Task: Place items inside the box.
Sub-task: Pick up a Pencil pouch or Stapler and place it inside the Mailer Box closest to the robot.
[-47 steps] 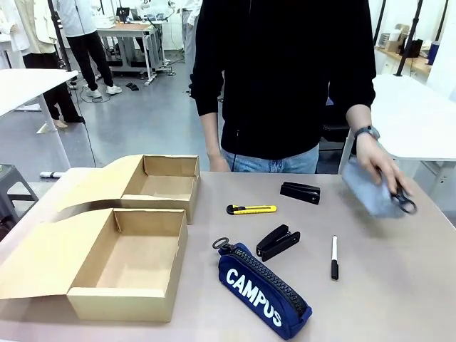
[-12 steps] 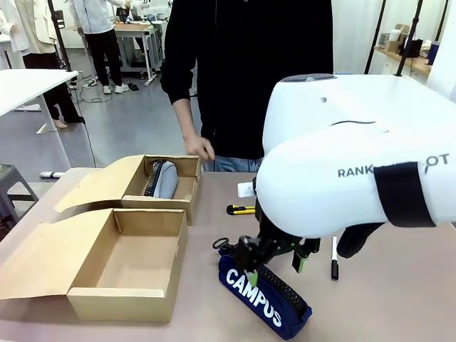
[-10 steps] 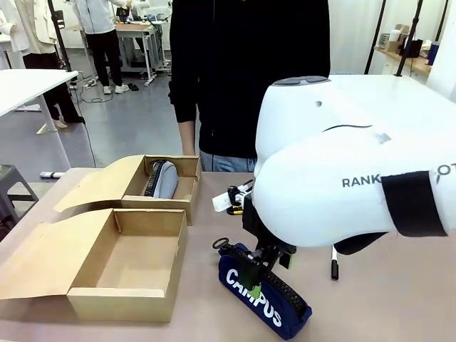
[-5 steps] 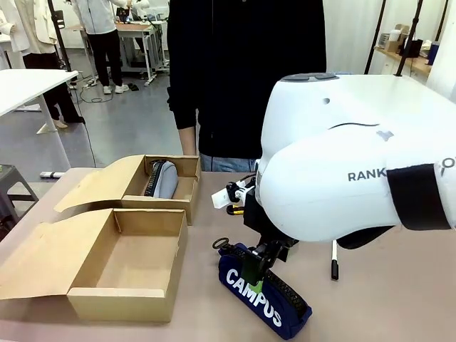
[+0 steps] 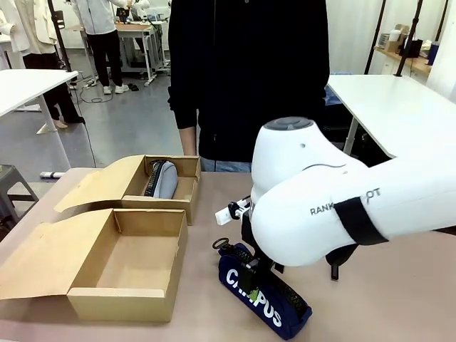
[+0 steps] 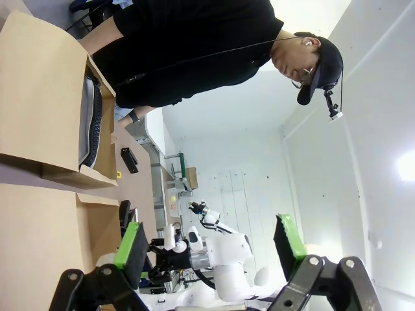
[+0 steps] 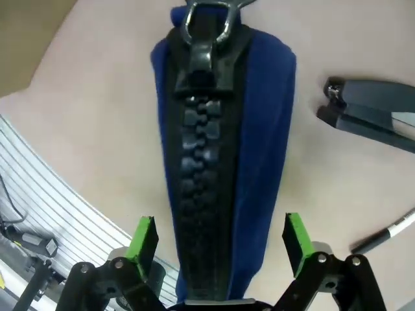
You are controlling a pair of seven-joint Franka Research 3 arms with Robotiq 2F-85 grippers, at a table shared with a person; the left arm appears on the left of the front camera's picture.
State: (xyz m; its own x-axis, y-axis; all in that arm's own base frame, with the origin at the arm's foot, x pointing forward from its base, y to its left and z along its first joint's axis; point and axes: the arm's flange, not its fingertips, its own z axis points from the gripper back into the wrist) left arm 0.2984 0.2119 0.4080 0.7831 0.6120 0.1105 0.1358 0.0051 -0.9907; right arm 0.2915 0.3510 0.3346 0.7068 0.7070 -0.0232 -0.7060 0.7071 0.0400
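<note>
The right gripper (image 7: pixel 220 236) stands wide open and holds nothing; its green pads flank the navy "CAMPUS" pencil case (image 7: pixel 259 129), which lies on the table directly beneath it, with the zip running lengthwise between the fingers and its ring pull at the far end ahead of them; whether the pads touch the fabric yet I cannot tell. The step in hand looks like the grasp on this case.

To do it well, the gripper should sink until the pads sit low on the case's sides, not on the raised zip teeth; the case appears roughly centred between the pads, so no sideways correction is needed before closing. The fabric is probably soft, so close firmly across the short width and expect some give; gripping near the middle of its length should keep either end from drooping.

A black stapler (image 7: pixel 369 116) lies off to one side, beyond the finger, and a marker pen (image 7: pixel 382 233) lies close outside that same finger; go straight down and lift straight up to avoid clipping them.

From the front, the larger cardboard box (image 5: pixel 121 305) sits open to the gripper's left, near at hand. The left gripper (image 6: pixel 211 246) is also spread wide, with nothing in it.
</note>
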